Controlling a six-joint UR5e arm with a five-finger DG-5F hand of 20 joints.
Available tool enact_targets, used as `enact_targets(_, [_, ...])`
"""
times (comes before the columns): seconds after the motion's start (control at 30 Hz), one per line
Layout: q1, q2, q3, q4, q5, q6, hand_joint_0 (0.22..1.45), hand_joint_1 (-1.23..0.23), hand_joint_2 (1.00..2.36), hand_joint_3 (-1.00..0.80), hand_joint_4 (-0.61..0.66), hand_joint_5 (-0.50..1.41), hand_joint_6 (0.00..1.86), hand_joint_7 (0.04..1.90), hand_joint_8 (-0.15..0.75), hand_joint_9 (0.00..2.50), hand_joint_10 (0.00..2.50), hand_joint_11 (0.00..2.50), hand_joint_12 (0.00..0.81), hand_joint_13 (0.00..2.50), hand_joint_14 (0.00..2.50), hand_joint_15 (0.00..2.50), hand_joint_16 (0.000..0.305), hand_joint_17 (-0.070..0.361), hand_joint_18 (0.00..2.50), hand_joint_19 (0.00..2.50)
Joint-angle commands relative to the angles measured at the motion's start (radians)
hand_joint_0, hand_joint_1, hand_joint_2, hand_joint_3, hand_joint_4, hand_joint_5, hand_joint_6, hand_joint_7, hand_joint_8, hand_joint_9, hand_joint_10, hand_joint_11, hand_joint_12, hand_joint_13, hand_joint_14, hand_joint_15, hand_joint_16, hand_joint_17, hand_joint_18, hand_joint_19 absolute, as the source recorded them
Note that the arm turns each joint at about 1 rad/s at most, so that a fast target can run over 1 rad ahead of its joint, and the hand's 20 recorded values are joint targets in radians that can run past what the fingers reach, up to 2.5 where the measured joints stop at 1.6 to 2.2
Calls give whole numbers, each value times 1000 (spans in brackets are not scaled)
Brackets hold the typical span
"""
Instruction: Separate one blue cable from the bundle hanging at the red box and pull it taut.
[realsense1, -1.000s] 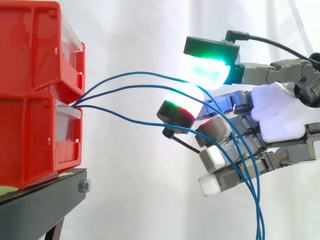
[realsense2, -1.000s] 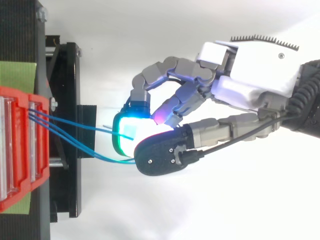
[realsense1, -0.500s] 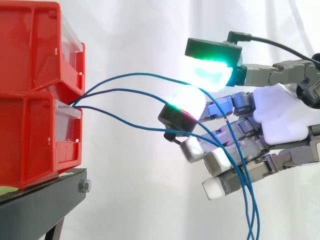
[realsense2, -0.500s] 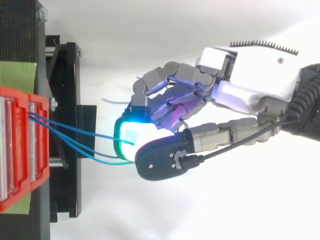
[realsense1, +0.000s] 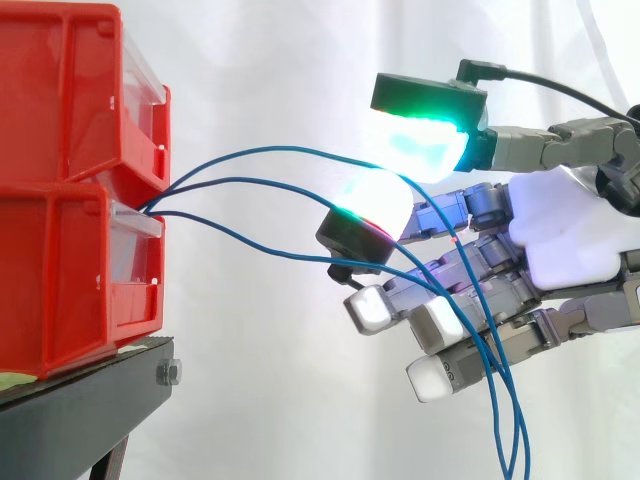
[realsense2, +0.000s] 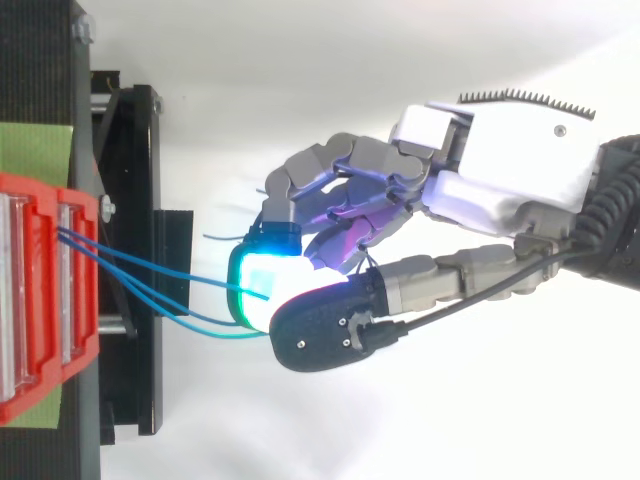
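Three blue cables leave the gap between two stacked red bins and arc to the right. The top cable runs in between two glowing pads of my hand, a green-lit pad above and a white one below, which pinch it. The middle cable and the lower cable pass under that pinch, cross my lower fingers and hang down at the bottom right. From above, my hand reaches left toward the bins, with the cables spanning the gap.
The bins sit on a black stand whose frame sticks out toward my hand. A green sheet lies under the bins. White curtain is behind everything.
My lower fingers have uncurled and stretched left, bringing another white pad out below the pinch. The hanging cables have shifted a little. The pinch on the top cable holds.
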Motion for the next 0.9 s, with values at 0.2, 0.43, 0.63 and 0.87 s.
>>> enact_targets(0.2, [0, 0, 0, -6, 0, -3, 681, -773, 1020, -145, -56, -153, 951, 1007, 365, 567, 3, 932, 328, 702, 10, 372, 41, 92, 689, 315])
enact_targets(0.43, [3, 0, 0, -6, 0, -3, 683, -774, 1018, -139, -45, -151, 955, 988, 380, 561, 219, 941, 311, 741, 11, 331, 40, 91, 744, 283])
enact_targets(0.63, [6, 0, 0, -6, 3, -5, 685, -771, 1019, -142, -51, -151, 956, 984, 376, 524, 527, 890, 300, 812, 12, 508, 39, 87, 756, 328])
enact_targets(0.87, [10, 0, 0, -6, 8, -5, 686, -778, 1017, -141, -66, -149, 955, 985, 346, 464, 3, 696, 276, 407, 3, 126, 38, 85, 528, 127])
